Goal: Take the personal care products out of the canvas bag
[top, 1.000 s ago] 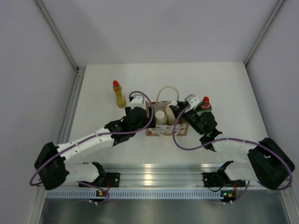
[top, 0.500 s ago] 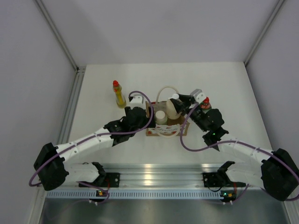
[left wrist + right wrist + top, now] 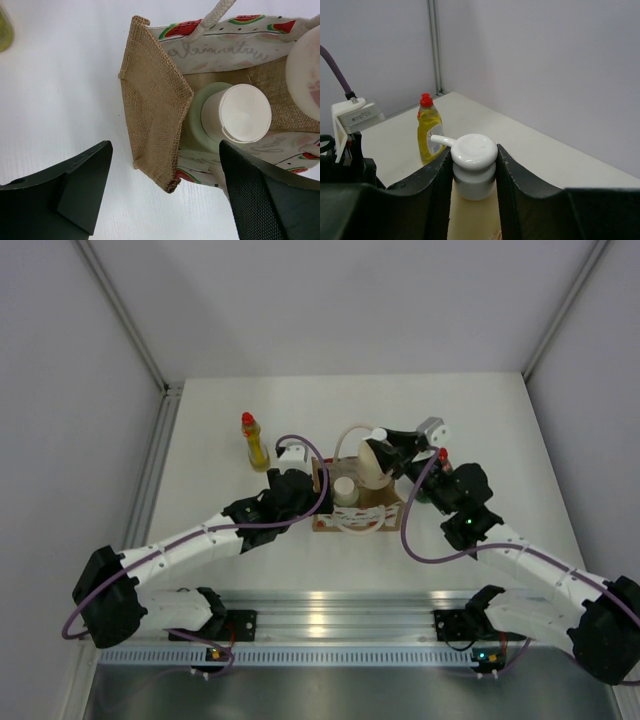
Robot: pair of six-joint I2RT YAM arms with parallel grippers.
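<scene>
Cream bottle's up in the right arm's grip, tote sits mid-table

Plain grey walls (image 3: 320, 300) box in a white table (image 3: 480, 410), with a metal rail (image 3: 330, 605) along the near edge. The canvas tote (image 3: 350, 518) stands about dead centre. The left gripper (image 3: 165, 147) is spread wide across its 9 o'clock end, one finger out over the table and the other by the watermelon-print front. The right gripper (image 3: 474, 175) is clamped on the neck of the cream bottle (image 3: 376, 464), holding it tilted over the tote's 1 o'clock corner; can't tell if its base clears the rim. The pale green cylinder (image 3: 235, 117) with its white cap is upright inside the tote. The yellow bottle (image 3: 256, 445) stands on the table at 10 o'clock, and the dark green bottle (image 3: 442, 455) at 2 o'clock is mostly hidden behind the right arm.
</scene>
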